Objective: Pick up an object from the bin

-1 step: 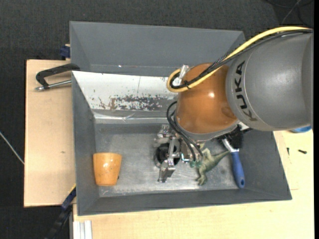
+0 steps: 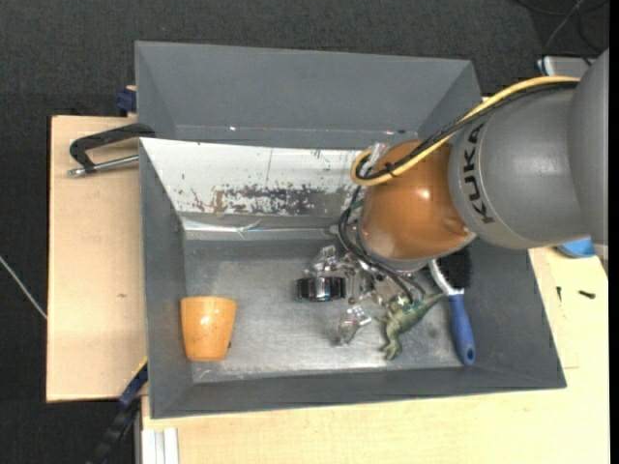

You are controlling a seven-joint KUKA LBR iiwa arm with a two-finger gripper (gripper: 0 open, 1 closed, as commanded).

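Pincer (image 2: 340, 309): you see it low over the floor of the bin (image 2: 160, 288), below the arm's orange cover (image 2: 411, 211).
Pincer state: you cannot tell whether it is released or clenched.
Green toy lizard (image 2: 401, 322): just right of it, on the floor.
Blue-handled brush (image 2: 462, 325): farther right, past the lizard.
Orange cup (image 2: 208, 327): well apart, to its left.

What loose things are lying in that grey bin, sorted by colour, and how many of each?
Orange: 1, the cup
Green: 1, the toy lizard
Blue: 1, the blue-handled brush
Total: 3
The dark, shiny parts at the gripper are not counted; I cannot tell whether any of them is a loose thing.
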